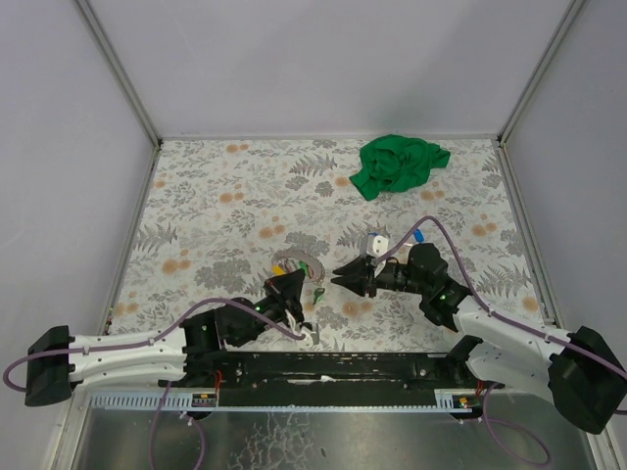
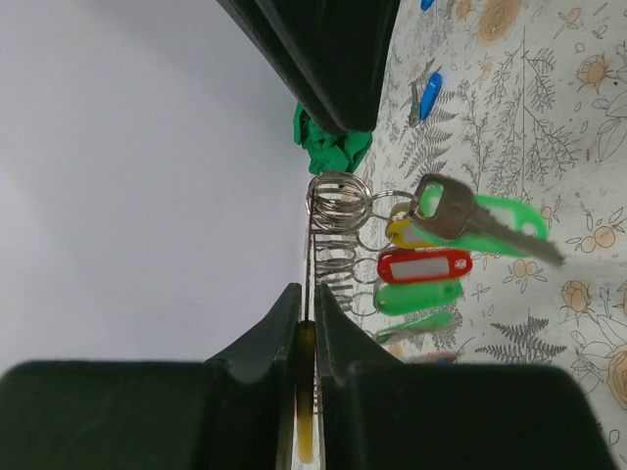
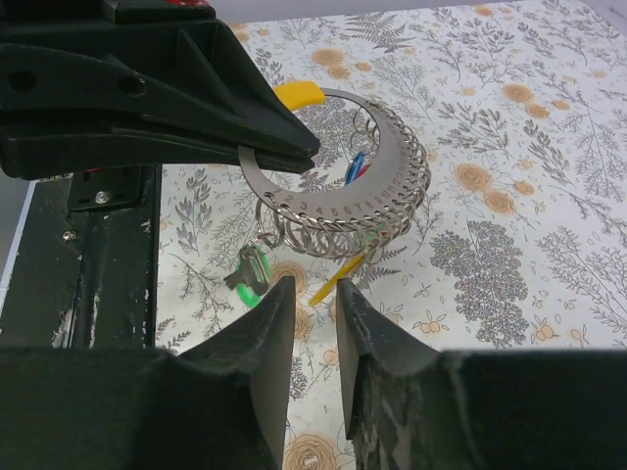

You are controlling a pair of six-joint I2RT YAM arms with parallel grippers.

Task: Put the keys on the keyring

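Firmly the left gripper clamps the keyring, seemingly stiff and slippery, by its thin rim. Beside the keyring the right gripper is nearly closed; it holds nothing.

A crumpled green cloth lies near the far edge of the table, right of centre, on a table cover printed with grey ferns and orange blossoms; in the left wrist view the cloth shows as a small green lump where the cover meets the pale wall. Plain grey walls close the table on three sides, with pale metal strips running up their corners, and a white slotted duct lies along the near edge above a scratched metal sheet
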